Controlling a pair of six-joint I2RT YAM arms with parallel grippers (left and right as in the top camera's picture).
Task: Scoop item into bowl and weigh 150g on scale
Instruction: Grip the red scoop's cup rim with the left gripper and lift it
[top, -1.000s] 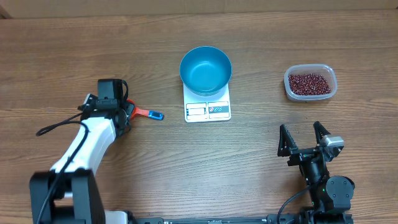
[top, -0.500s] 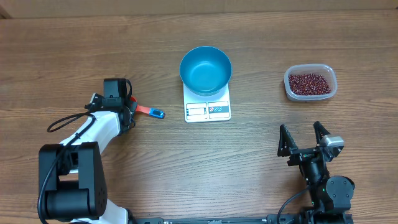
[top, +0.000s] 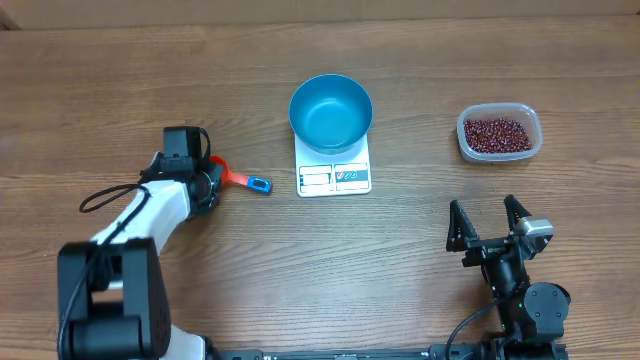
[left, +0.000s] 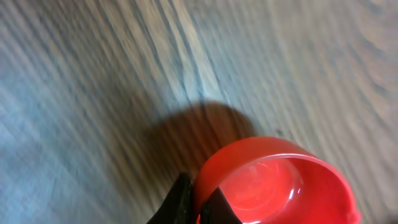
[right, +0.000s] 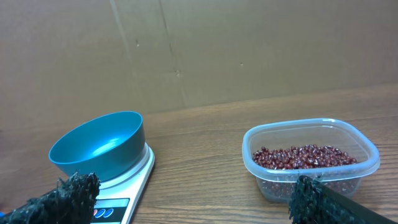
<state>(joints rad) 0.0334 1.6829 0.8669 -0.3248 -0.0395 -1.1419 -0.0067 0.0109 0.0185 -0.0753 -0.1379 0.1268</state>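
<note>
Red scoop (top: 234, 176): gripped at its red end by the left gripper (left: 199, 204). Its blue tip points away from the jaws, toward the scale.
Left jaws: pressed together on the scoop's thin red edge, with the black fingertips (left: 181, 198) low over the wood.
Right gripper (top: 481, 204): jaws spread wide with nothing between them, well apart from every object.
Blue bowl (top: 331, 112): rests on the far part of the scale, ahead and to the left of the right jaws. It lies beyond the scoop's tip from the left jaws.
Scale (top: 334, 177): white and flat, near the scoop's blue tip but not touching it.
Beans (top: 497, 132): heaped in a clear tub (top: 536, 143) ahead of the right jaws and well apart from them, far from the left jaws.
Table (top: 420, 60): brown wood grain under everything.
</note>
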